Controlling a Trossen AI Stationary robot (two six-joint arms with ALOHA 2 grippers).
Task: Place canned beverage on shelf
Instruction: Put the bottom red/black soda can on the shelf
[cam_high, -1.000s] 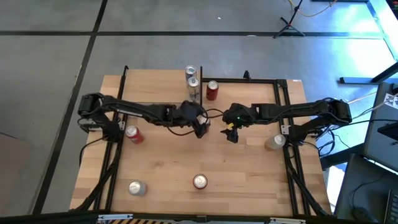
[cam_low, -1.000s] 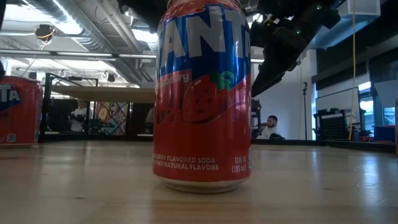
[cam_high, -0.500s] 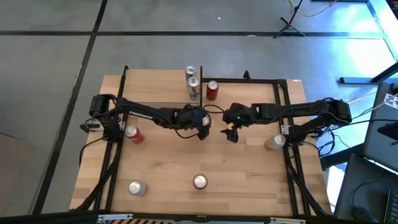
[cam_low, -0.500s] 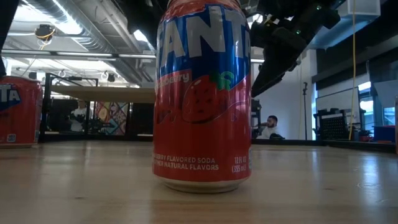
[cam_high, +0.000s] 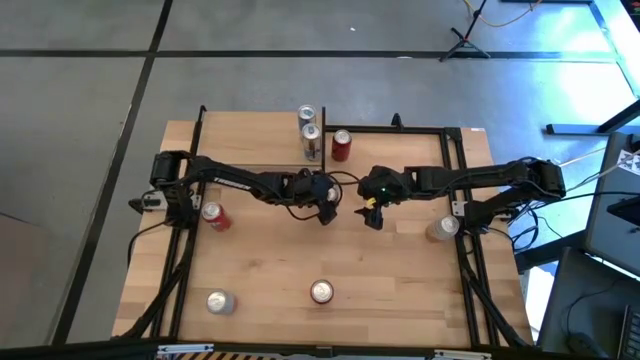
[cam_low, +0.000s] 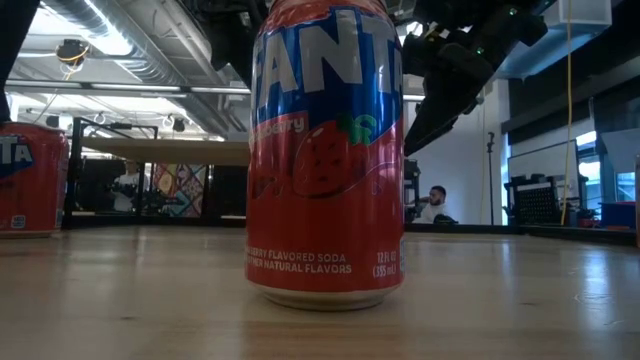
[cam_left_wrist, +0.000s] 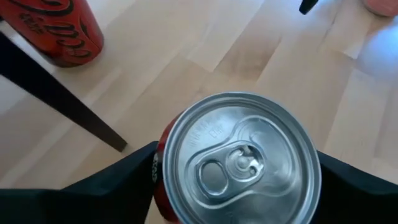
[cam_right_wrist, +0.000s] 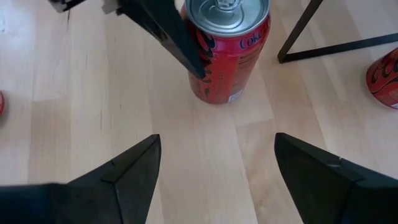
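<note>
A red cola can (cam_left_wrist: 239, 165) with a silver top stands upright on the wooden table near its middle. It also shows in the right wrist view (cam_right_wrist: 227, 53). My left gripper (cam_high: 324, 208) is over it and hides it in the high view, one finger on each side. My right gripper (cam_high: 372, 217) hangs open and empty just right of it, above bare table (cam_right_wrist: 216, 137). The shelf (cam_high: 250, 145), a light-wood board with thin black posts, stands at the far left. Two silver-topped cans (cam_high: 308, 124) stand on it and a red can (cam_high: 341, 145) beside it. My left gripper has the red can between its two fingers, on opposite sides of the can's wall (cam_left_wrist: 160, 167). The fingers (cam_right_wrist: 180, 43) come from above, slanting down along the wall. The can stands upright with its bottom (cam_right_wrist: 214, 98) on the table.
A strawberry soda can (cam_low: 325, 150) stands near the front edge (cam_high: 320, 291), with another can (cam_high: 219, 301) at front left. A red can (cam_high: 212, 215) stands at the left and a can (cam_high: 440, 228) at the right. Black shelf posts (cam_right_wrist: 298, 28) rise close behind the held can.
My left arm has reached lower toward the table. Its gripper has come down over the red can. My right gripper has kept still.
</note>
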